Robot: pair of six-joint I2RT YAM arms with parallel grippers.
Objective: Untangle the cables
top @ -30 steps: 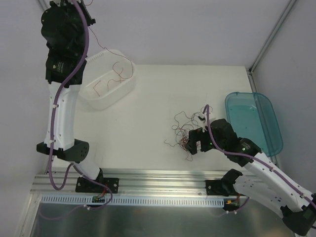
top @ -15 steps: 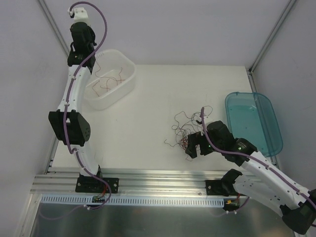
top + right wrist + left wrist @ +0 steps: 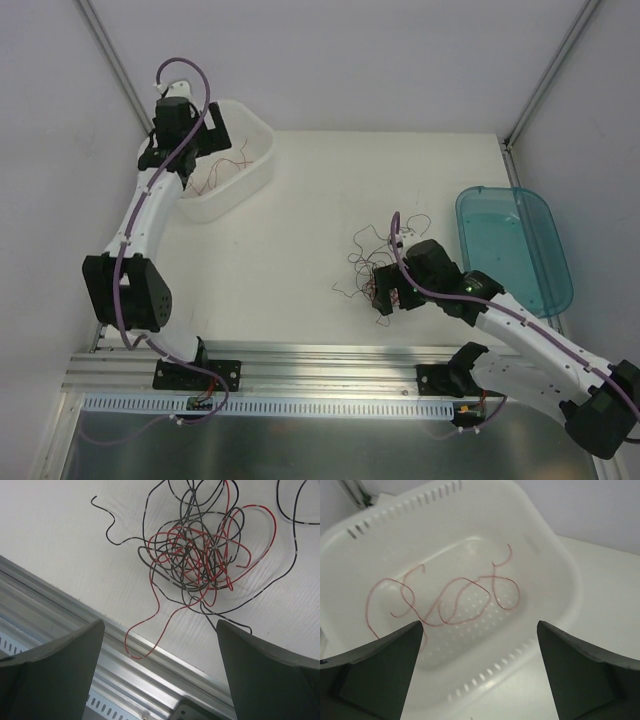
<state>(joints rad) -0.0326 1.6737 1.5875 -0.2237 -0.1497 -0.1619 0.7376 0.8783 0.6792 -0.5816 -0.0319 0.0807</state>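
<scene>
A tangle of thin red and black cables (image 3: 372, 266) lies on the table right of centre; in the right wrist view the knot (image 3: 200, 555) fills the upper middle. One red strand (image 3: 145, 630) loops toward the table edge. My right gripper (image 3: 393, 298) (image 3: 160, 672) hovers open at the near side of the tangle, with nothing between its fingers. A loose red cable (image 3: 455, 600) (image 3: 215, 170) lies curled inside the white basket (image 3: 255, 165) (image 3: 555, 555). My left gripper (image 3: 185, 145) (image 3: 480, 675) hangs open above the basket's near rim, holding nothing.
A teal bin (image 3: 515, 245) stands at the right edge of the table. An aluminium rail (image 3: 320, 360) (image 3: 60, 605) runs along the near edge, close under the right gripper. Slanted frame posts stand at the back corners.
My left arm came down from high up to just over the basket and opened; the red cable it carried now lies in the basket. My right gripper came down slightly by the tangle.
</scene>
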